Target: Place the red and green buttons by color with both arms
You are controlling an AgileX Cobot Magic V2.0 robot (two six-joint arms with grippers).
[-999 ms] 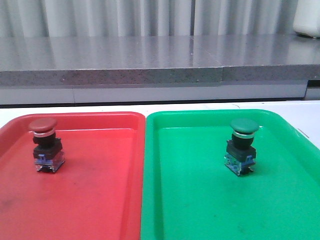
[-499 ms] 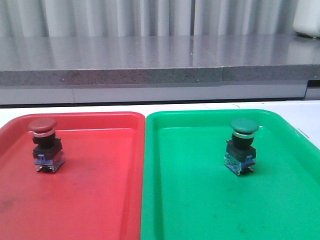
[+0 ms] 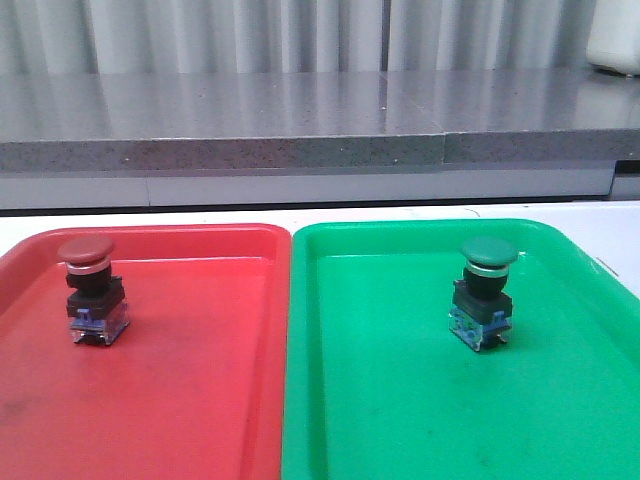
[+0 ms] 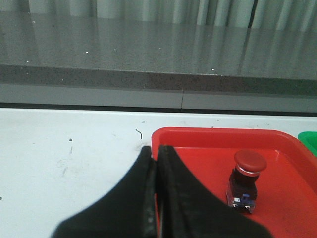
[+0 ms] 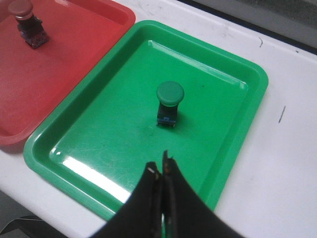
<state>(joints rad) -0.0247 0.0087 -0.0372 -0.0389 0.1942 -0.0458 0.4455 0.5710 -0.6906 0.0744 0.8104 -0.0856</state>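
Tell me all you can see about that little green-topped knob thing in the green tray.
The green button is a small push-button switch with a dark green mushroom cap, a silver collar, a black body and a blue-clear base. It stands upright on the floor of the green tray, toward the far right part, cap up. Nothing but the tray touches it. The right end effector hangs apart from it with fingers together, above the tray's near edge.
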